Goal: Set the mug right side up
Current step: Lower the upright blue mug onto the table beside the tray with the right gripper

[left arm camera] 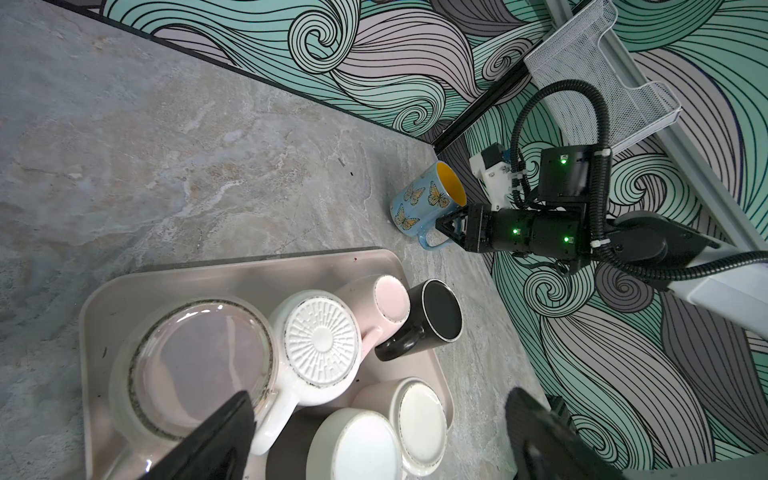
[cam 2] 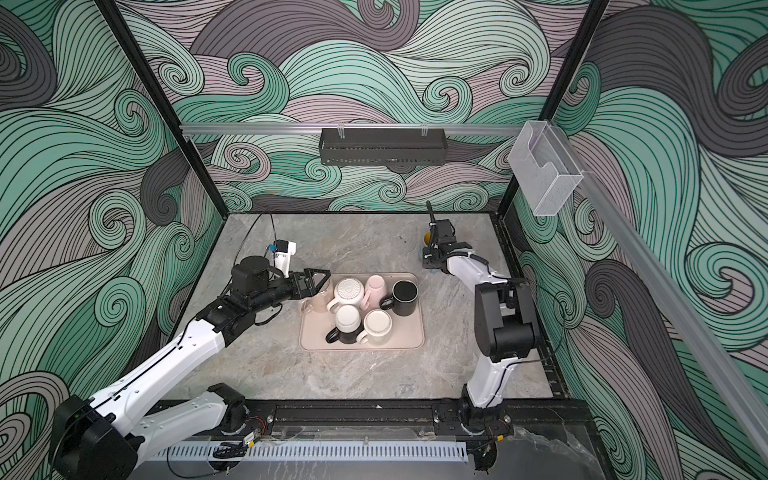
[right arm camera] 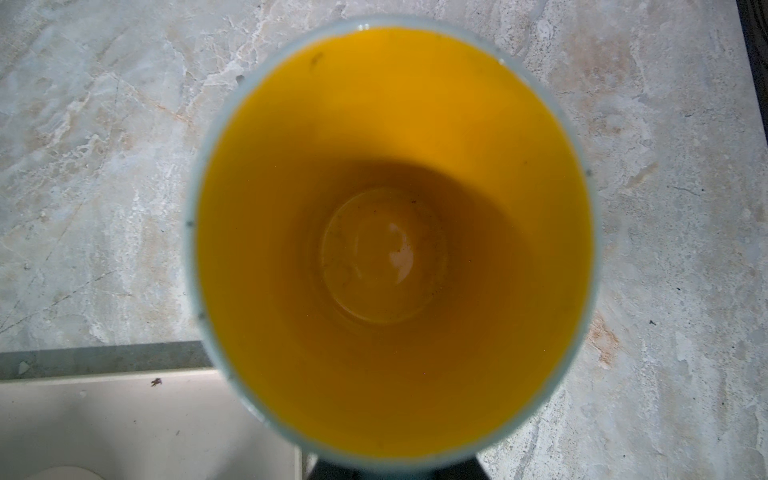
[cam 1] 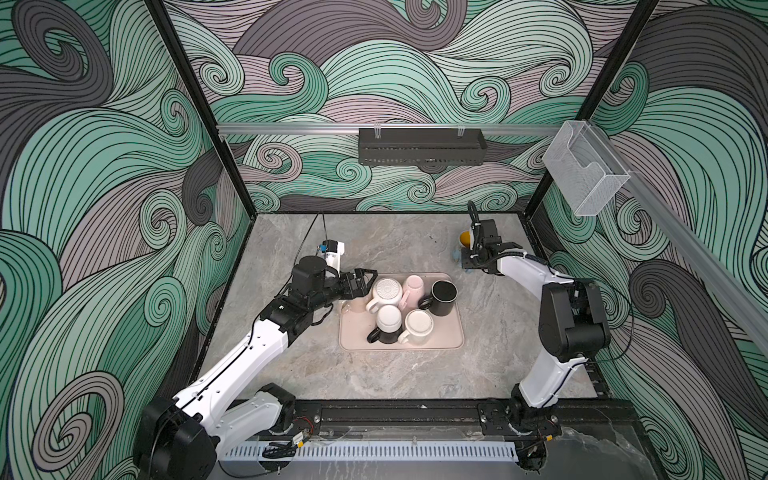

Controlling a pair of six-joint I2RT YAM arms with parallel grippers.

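**A:** Biggest worry from here?

**B:** Probably a hard knock against the table (cam 1: 374, 374), from lowering too fast or with the base not flat; likely a rock and a topple after letting go. Next, a bump into the tray (cam 1: 451, 334) and its crowd of cups (cam 1: 388, 291), from drifting that way. Smallest, a slip inside so thin a hold, then a swing round and down.

**A:** And the butterfly mug (left arm camera: 428, 199), where?

**B:** Near the far right corner of the table, close to the tray; mouth up or close to it, yellow inside open to the right wrist view. Cannot tell whether resting on the marble or just above it.

**A:** Relative to the right gripper (left arm camera: 442, 227)?

**B:** Just beyond the tips; pinched at the handle (left arm camera: 430, 245) between jaws drawn together. Mostly hidden under that wrist in both top views.

**A:** Left gripper (cam 1: 365, 284)?

**B:** Spread wide, empty; hovering over the tray's left end, above a glass cup (left arm camera: 199, 365).
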